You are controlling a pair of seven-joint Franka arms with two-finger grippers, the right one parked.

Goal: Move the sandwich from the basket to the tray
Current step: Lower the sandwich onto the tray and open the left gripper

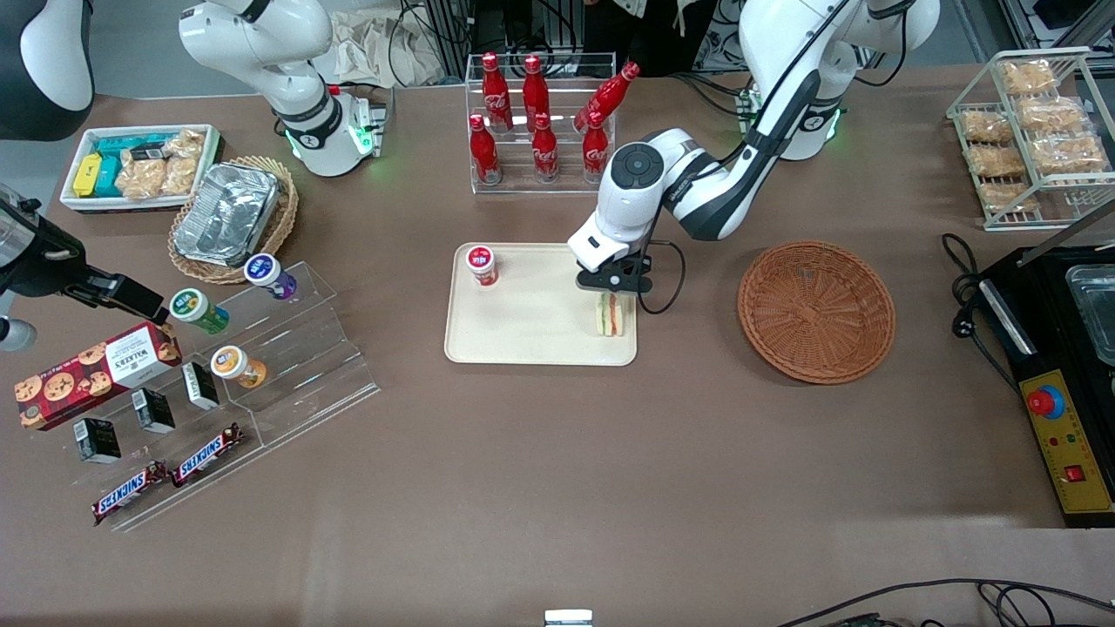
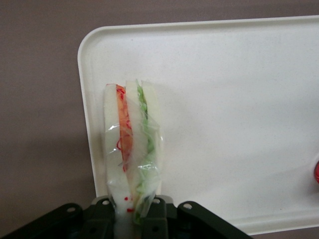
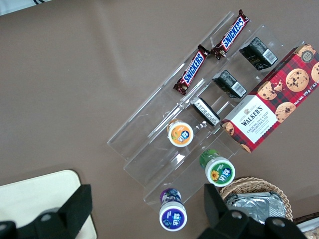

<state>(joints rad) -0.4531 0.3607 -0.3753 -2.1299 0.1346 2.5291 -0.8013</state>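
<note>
Gripper point(image 1: 611, 292) mine, over tray point(image 1: 523, 335) edge nearest basket point(image 1: 816, 311), fingers point(image 2: 155, 215) clamped on sandwich point(image 1: 609, 314). Sandwich stands on edge on tray, long axis 12–6 on front-view clock. Basket at 3 o'clock, bare. Release looks next.

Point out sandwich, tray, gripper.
sandwich point(image 1: 609, 314), front view, striped filling edge.
tray point(image 1: 523, 335), front view, bare floor.
gripper point(image 2: 130, 213), left wrist view, between the fingertips clamping the sandwich.
</note>
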